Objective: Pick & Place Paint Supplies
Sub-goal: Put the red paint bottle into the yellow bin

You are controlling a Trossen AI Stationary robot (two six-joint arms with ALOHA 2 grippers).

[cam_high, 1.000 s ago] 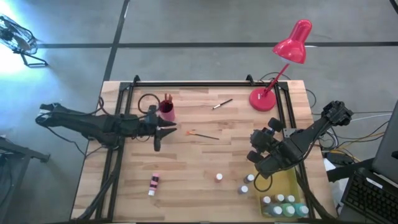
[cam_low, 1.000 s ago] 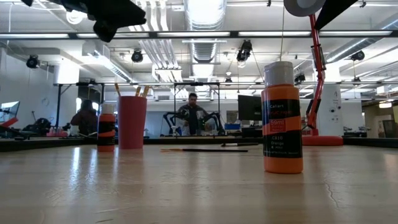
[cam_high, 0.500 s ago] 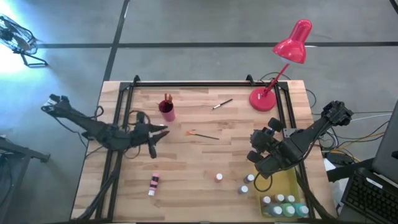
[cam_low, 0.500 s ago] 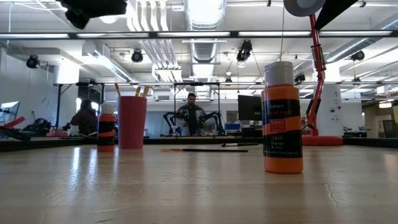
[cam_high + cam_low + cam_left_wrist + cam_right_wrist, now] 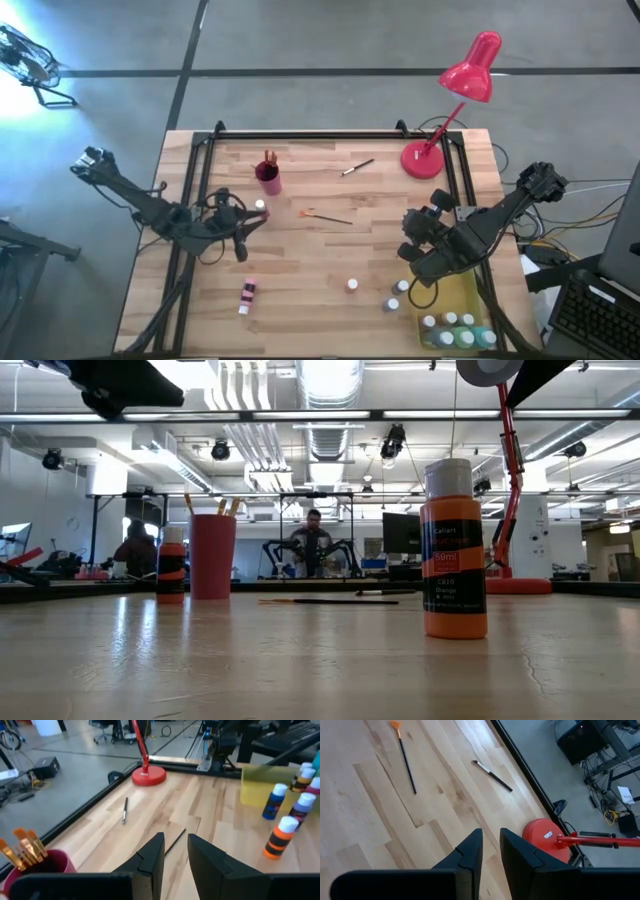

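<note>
the left gripper [image 5: 174,854] hangs empty, jaws nearly closed, beside the red cup [image 5: 267,177] holding brushes. two loose paintbrushes [image 5: 327,216] lie mid-surface. better to open wide, align across the nearer handle, then descend. the right gripper [image 5: 490,851], likewise narrow and empty, waits beside the yellow tray [image 5: 463,291] of bottles.

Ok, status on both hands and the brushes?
Left hand empty, slightly open, near red cup. Right hand empty, slightly open, by yellow tray. Orange-tipped brush and dark brush loose mid-table, unobstructed.
</note>
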